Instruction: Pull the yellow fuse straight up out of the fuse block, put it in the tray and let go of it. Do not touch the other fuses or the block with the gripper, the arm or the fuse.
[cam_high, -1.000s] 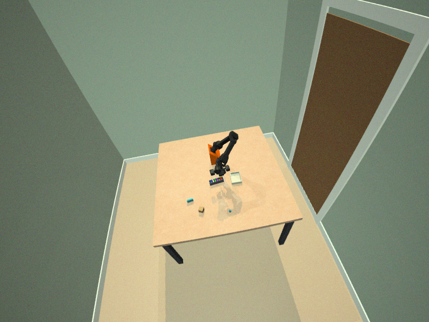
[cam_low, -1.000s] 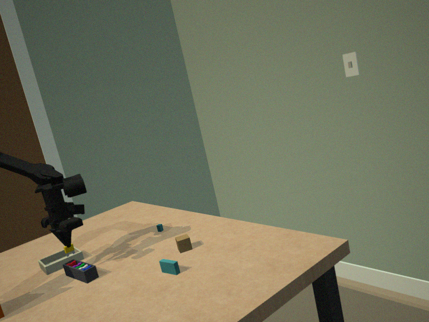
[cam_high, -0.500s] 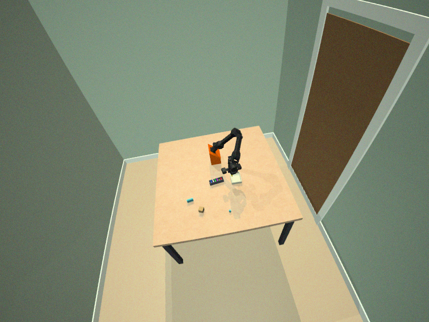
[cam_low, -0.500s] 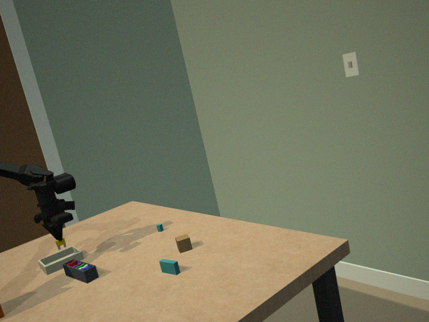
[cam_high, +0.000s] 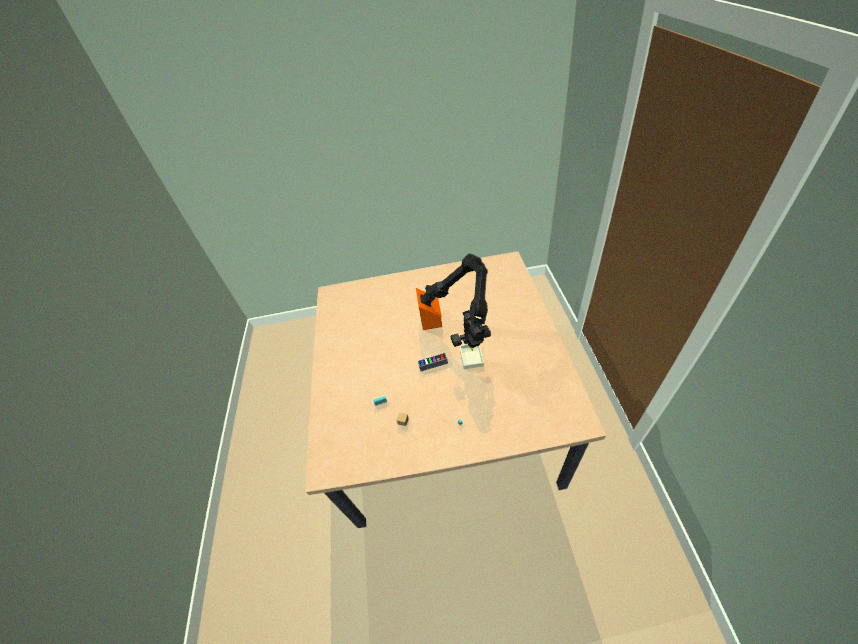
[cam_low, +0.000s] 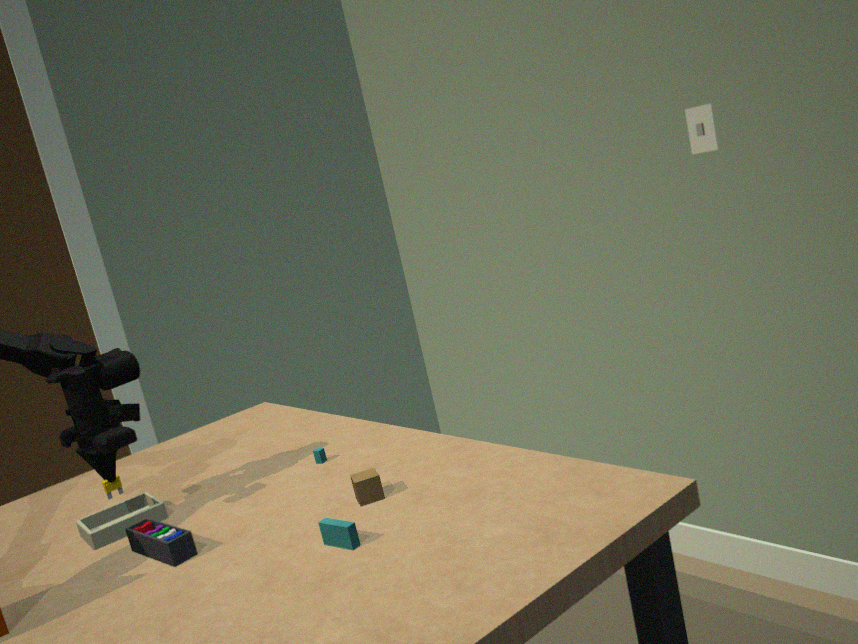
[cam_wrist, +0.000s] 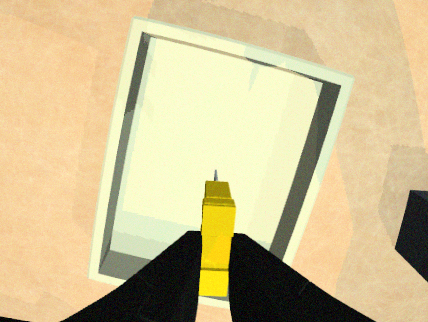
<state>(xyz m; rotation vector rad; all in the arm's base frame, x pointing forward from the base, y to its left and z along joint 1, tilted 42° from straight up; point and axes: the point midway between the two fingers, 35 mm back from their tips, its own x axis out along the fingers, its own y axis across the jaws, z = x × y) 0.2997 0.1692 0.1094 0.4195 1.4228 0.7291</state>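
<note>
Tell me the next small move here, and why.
Probably lower straight down, then release. The tool grips the yellow fuse, which hangs above the tray interior in the wrist view; the exterior view shows it above the rim, away from the fuse block.
</note>
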